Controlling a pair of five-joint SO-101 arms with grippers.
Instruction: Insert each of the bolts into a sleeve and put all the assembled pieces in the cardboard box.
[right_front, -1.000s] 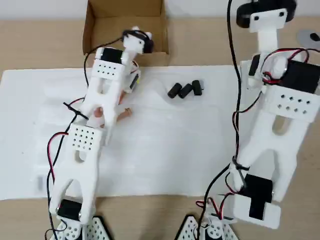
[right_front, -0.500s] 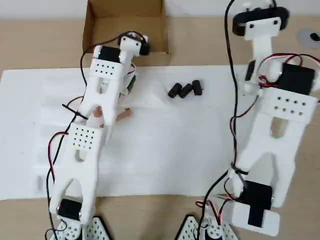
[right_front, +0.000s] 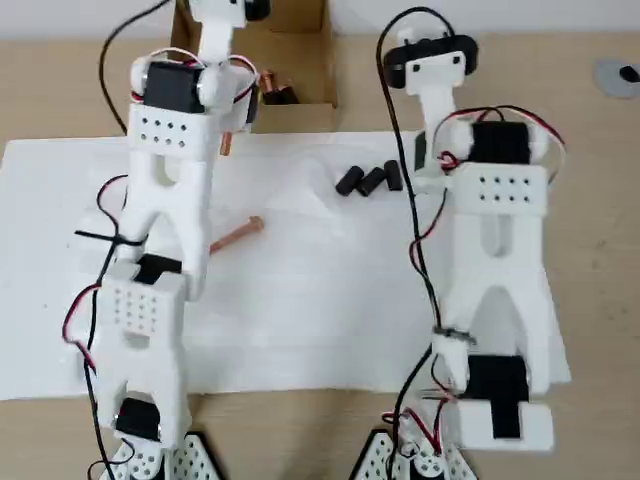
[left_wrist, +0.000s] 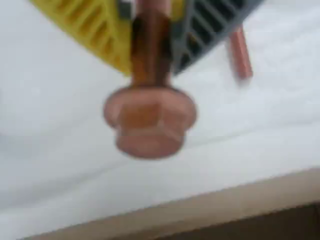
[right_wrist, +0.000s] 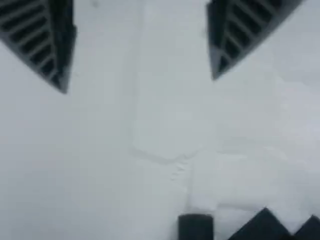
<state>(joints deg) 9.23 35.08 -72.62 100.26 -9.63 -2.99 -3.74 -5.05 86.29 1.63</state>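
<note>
While outstretched left end effector (left_wrist: 150, 62) pinches bolt (left_wrist: 150, 120), right end effector (right_wrist: 139, 80) spread, pointing down

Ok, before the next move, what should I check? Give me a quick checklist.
1. Held bolt secure in the left gripper: ok, clamped by the shank, head sticking out.
2. Right gripper open: ok, jaws wide above the white sheet.
3. Sleeves free to pick: ok, three lie side by side on the sheet.
4. Right gripper lined up over one sleeve: cannot tell.
5. Loose bolt within reach: ok, lying on the sheet.
6. Cardboard box open: ok.
</note>
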